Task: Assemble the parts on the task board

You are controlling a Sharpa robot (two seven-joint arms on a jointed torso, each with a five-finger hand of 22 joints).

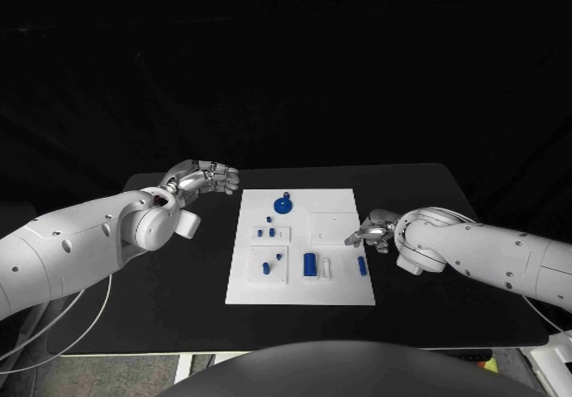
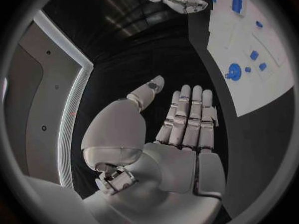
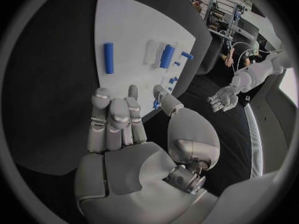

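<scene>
The white task board (image 1: 304, 289) lies in the middle of the black table. On it are a round blue part with a knob (image 1: 283, 203), several small blue pieces, a blue cylinder (image 1: 310, 264) beside a white tray (image 1: 326, 266), and a blue rod (image 1: 361, 265). My left hand (image 1: 205, 176) hovers off the board's far left corner, fingers straight, thumb apart, holding nothing (image 2: 181, 129). My right hand (image 1: 375, 230) sits at the board's right edge, just beyond the rod (image 3: 109, 57). Its fingers (image 3: 118, 119) are partly curled and hold nothing.
The black table (image 1: 178, 281) has free room on both sides of the board. A raised white square (image 1: 334, 227) lies on the board close to my right hand. The table's far edge runs just behind my left hand.
</scene>
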